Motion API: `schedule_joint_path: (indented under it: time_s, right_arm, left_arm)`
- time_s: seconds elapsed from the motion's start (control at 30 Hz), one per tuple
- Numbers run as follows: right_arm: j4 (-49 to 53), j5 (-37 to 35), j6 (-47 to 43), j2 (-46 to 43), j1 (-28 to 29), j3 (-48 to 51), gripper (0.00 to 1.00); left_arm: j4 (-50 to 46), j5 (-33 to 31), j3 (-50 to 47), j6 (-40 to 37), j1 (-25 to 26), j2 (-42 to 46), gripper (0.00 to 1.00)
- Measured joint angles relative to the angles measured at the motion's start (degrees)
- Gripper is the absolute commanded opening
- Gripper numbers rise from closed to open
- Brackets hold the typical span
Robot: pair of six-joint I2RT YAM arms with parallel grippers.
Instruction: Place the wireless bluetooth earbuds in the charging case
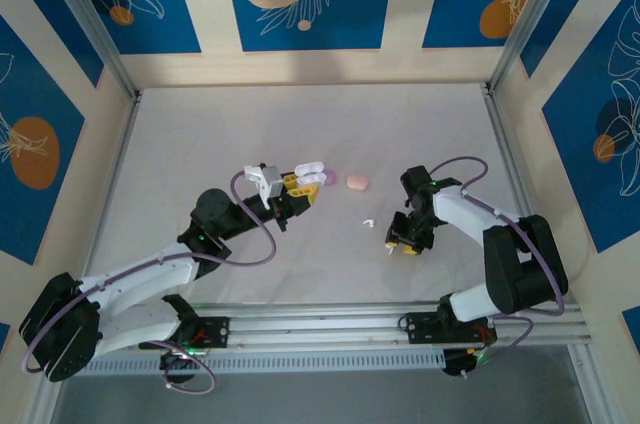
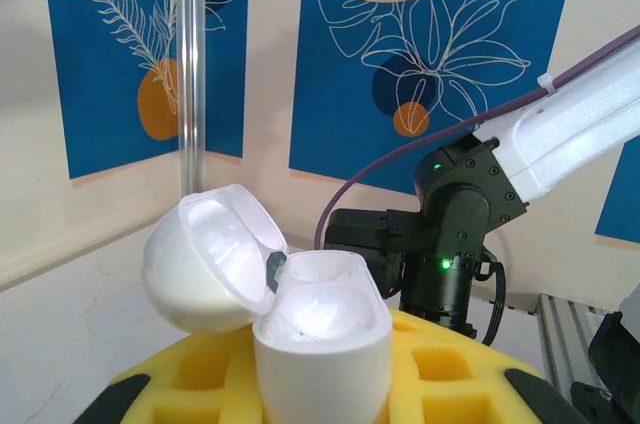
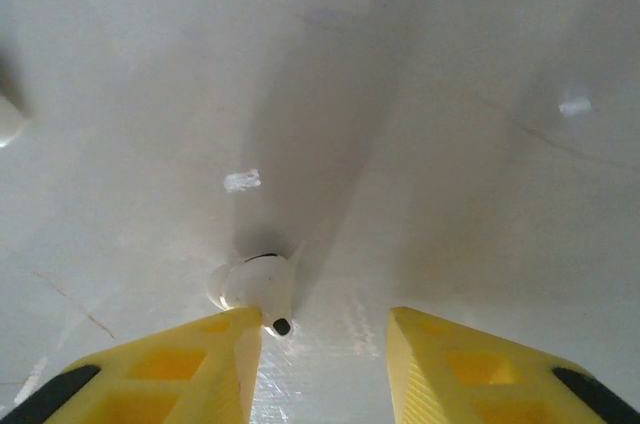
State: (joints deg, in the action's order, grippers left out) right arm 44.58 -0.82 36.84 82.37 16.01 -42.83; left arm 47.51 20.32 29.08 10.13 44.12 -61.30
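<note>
We are at the pick-up step: no earbud sits in the case yet. Our left gripper [image 1: 298, 187] is clamped on the base of the white charging case [image 2: 320, 344], holding it upright above the table [image 1: 300, 124] with the lid hinged back, and as far as the left wrist view shows, the wells are unfilled. Well to the right of that case and nearer the arm bases, our right gripper [image 3: 325, 344] points down at the table with its jaws apart, gripping nothing. A white earbud [image 3: 255, 289] lies on the surface touching the inner tip of one yellow finger, off-centre in the gap rather than between the pads. A second white earbud [image 1: 367, 223] lies loose on the table between the case and the right gripper. A peach case [image 1: 357, 181] rests just right of the held one. Next, we judge, the right gripper needs to shift sideways to centre the earbud, close gently, lift, and carry it to the open case.
</note>
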Motion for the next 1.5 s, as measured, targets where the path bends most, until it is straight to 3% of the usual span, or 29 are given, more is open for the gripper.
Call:
schedule_joint_path:
  time_s: [0.47,0.87,1.07,1.27,1.5]
  right_arm:
    - [0.13,-0.26,0.52,0.48,-2.99,0.63,0.32]
    - [-0.85,2.05,-0.55,-0.57,0.26,-3.37,0.39]
    - [-4.20,5.11,1.29,5.97,1.16,-8.33,0.43]
    - [-4.57,5.35,0.55,12.70,2.03,-10.69,0.38]
    - [-2.71,3.78,-4.83,18.38,8.35,-18.75,0.35]
  left_arm:
    - [0.00,-0.02,0.00,0.00,0.00,0.00,0.11]
    - [0.02,-0.04,0.00,0.00,0.00,0.00,0.12]
    - [-0.46,-0.09,0.00,-0.02,0.00,0.52,0.12]
    - [-1.68,-0.94,0.00,-0.20,0.00,2.56,0.12]
    - [-1.99,-0.98,0.00,-0.17,0.00,2.64,0.12]
